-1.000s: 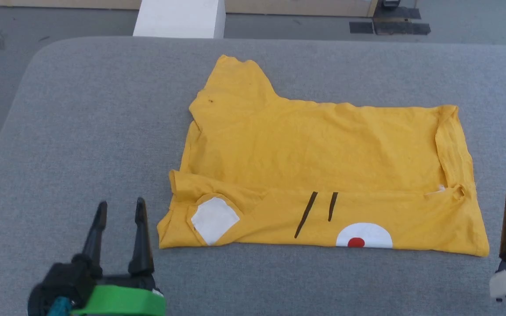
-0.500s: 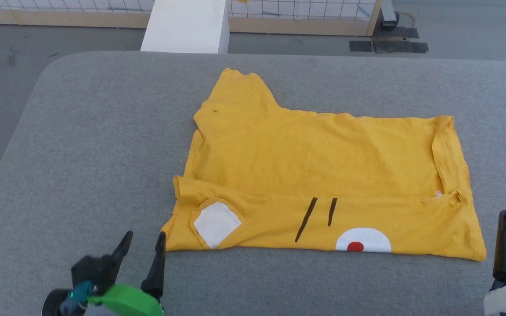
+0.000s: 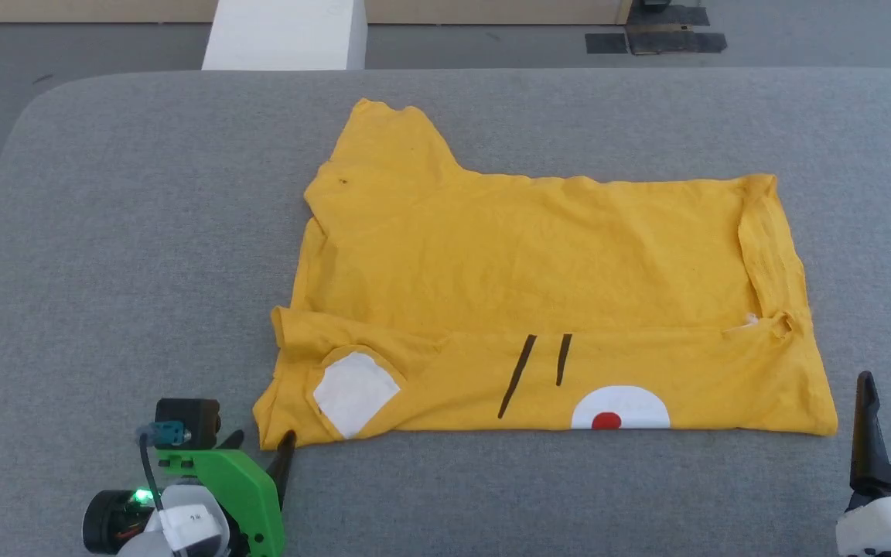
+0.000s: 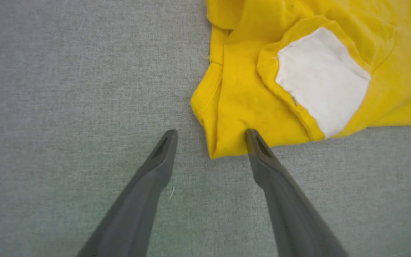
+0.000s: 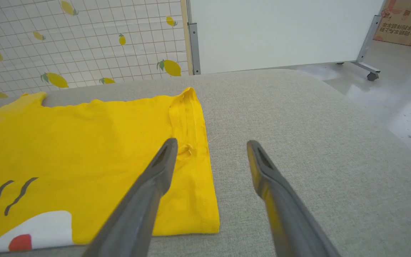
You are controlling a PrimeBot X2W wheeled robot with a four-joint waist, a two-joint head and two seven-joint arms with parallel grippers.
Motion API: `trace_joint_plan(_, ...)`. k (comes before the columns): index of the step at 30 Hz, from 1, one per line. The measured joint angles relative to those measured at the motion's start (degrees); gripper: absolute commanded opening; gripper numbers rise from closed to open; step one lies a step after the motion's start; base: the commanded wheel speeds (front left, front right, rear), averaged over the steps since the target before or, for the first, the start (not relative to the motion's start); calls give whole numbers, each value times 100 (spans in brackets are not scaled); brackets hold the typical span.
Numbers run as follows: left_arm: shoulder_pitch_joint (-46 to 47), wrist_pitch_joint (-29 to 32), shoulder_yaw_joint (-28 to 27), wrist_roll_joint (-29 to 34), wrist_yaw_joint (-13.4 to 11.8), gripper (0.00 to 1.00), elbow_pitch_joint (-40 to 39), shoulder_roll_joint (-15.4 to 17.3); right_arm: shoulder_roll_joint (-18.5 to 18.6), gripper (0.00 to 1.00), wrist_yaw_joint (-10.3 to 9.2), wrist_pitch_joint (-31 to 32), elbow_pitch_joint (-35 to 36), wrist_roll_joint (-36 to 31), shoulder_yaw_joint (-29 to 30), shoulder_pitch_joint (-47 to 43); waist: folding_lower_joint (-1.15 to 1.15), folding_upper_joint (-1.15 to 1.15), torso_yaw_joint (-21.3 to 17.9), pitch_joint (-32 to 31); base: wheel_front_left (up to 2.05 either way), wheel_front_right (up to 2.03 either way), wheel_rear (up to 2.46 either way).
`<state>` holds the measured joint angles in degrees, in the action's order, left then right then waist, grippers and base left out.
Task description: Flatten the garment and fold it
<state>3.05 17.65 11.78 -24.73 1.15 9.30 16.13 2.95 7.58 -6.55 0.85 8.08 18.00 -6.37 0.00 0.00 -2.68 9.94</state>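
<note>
shirt: mustard yellow, white patch, red dot, black lines | table: grey | wall: lemon-print grid

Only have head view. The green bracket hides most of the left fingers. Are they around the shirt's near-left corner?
Observer: Yes. In the left wrist view, the near-left corner of the garment lies between the two tips of the left gripper. One tip is at the fabric edge, the other over the bare grey surface.
Operator: Pinched?
Observer: No. The jaws stand wide apart and nothing is clamped.
Operator: Other arm?
Observer: In the right wrist view, the right gripper is open too and aimed along the side hem. One finger crosses the hem in that view, the other crosses bare surface. I can't tell whether it touches.
</note>
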Motion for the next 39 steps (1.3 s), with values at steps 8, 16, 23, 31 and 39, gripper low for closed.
trace_joint_plan(8,263,93,-4,-225,41,0,415,-13,0,100,0,53,-1,-45,2,72,0,0,-174,99,0,0,0)
trace_joint_plan(16,286,-369,-18,-283,114,0,298,-47,-7,100,0,1446,257,35,-30,608,0,0,-172,259,0,0,0)
trace_joint_plan(23,281,-413,41,-283,114,0,105,-111,66,100,-1,2999,226,93,163,706,0,0,-16,376,0,0,0)
trace_joint_plan(31,292,-419,83,-287,113,0,-4,-123,129,100,-1,3456,-257,49,324,818,0,0,140,523,0,0,0)
trace_joint_plan(39,314,-363,118,-310,98,0,-98,-121,132,0,0,3449,-834,57,308,1094,0,0,210,590,0,0,0)
